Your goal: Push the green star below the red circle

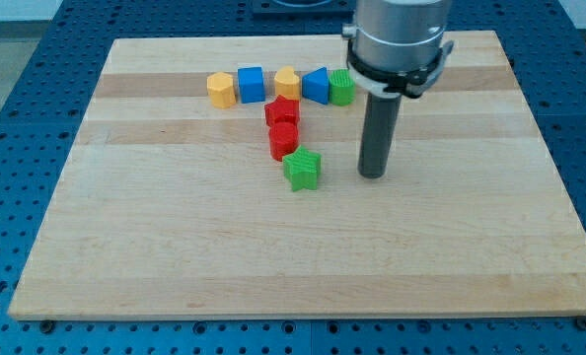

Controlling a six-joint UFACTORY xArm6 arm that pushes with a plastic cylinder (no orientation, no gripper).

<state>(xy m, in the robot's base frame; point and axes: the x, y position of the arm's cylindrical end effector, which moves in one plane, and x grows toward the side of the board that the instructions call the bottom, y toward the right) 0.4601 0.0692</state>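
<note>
The green star lies near the board's middle, just below and slightly right of the red circle, touching or nearly touching it. A second red block sits directly above the red circle. My tip rests on the board to the right of the green star, at about the same height in the view, with a clear gap between them.
A row along the top holds a yellow block, a blue block, a yellow heart-like block, a blue block and a green block. The wooden board lies on a blue table.
</note>
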